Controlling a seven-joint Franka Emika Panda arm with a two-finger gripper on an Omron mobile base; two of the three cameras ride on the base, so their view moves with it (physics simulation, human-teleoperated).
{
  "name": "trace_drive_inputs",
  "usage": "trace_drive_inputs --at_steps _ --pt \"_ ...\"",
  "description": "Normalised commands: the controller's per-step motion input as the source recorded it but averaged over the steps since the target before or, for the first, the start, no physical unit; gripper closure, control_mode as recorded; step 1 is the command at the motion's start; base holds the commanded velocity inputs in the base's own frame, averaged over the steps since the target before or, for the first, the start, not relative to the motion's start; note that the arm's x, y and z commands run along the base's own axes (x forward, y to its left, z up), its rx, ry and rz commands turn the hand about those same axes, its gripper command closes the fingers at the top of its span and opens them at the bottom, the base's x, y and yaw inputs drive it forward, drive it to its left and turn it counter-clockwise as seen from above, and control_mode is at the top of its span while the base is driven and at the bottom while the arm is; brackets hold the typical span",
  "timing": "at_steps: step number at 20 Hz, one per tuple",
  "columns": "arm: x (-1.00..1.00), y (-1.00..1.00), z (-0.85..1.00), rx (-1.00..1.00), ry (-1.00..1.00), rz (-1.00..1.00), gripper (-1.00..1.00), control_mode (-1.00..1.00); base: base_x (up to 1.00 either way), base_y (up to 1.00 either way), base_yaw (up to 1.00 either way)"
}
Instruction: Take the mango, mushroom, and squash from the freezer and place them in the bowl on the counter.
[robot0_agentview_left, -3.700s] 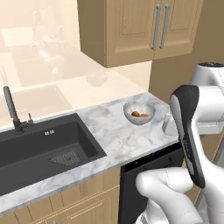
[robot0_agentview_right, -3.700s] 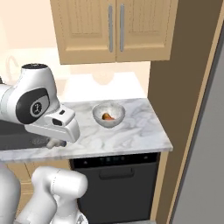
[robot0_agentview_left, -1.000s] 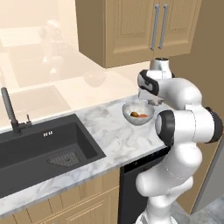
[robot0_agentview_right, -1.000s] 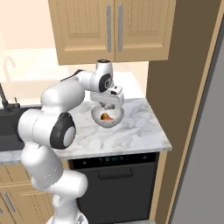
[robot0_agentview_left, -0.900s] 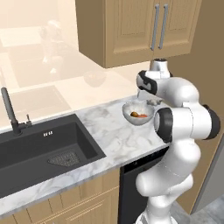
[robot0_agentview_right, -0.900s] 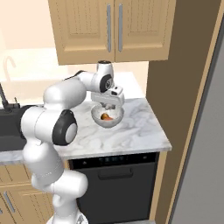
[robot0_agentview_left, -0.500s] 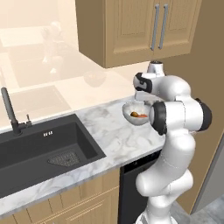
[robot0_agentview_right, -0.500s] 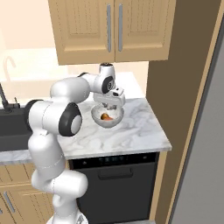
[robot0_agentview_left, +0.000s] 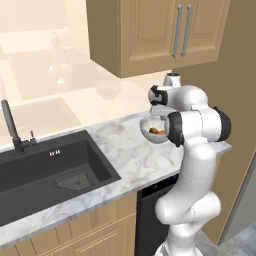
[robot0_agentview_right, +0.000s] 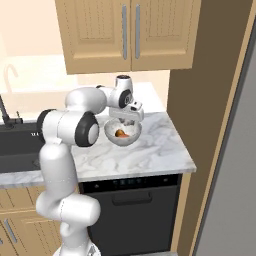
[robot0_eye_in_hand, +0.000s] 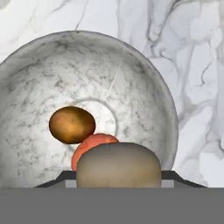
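In the left base view, my gripper (robot0_agentview_left: 159, 111) hangs right of centre, just over the bowl (robot0_agentview_left: 151, 134) on the counter (robot0_agentview_left: 125, 150).

In the right base view, the bowl (robot0_agentview_right: 123, 134) sits at centre, below my hand.

In the hand view, my jaws are clamped on the mushroom (robot0_eye_in_hand: 118, 165) at lower centre, over the bowl (robot0_eye_in_hand: 39, 74) holding an orange-red fruit (robot0_eye_in_hand: 89, 145) and a brown one (robot0_eye_in_hand: 71, 124).

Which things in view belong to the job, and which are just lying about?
Job: gripper shut on the mushroom; bowl on the counter, with a brown oval item and an orange-red item inside.

Lying about: sink, faucet, upper cabinets, black under-counter appliance.
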Motion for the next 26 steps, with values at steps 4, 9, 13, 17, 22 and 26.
trace_drive_inputs --at_steps 4,9,13,17,22,26 --pt "0.24 0.04 -0.19 0.00 0.00 0.02 1.00 -1.00 0.00 0.00 0.00" --pt "0.24 0.07 -0.25 0.00 0.00 0.01 1.00 -1.00 0.00 0.00 0.00" --pt "0.00 0.13 -0.24 0.00 0.00 0.02 1.00 -1.00 0.00 0.00 0.00" --pt "0.00 0.06 -0.21 0.00 0.00 0.00 1.00 -1.00 0.00 0.00 0.00" --pt "0.00 0.01 -0.20 0.00 0.00 0.00 1.00 -1.00 0.00 0.00 0.00" --pt "0.00 0.00 -0.21 0.00 0.00 0.00 1.00 -1.00 0.00 0.00 0.00"
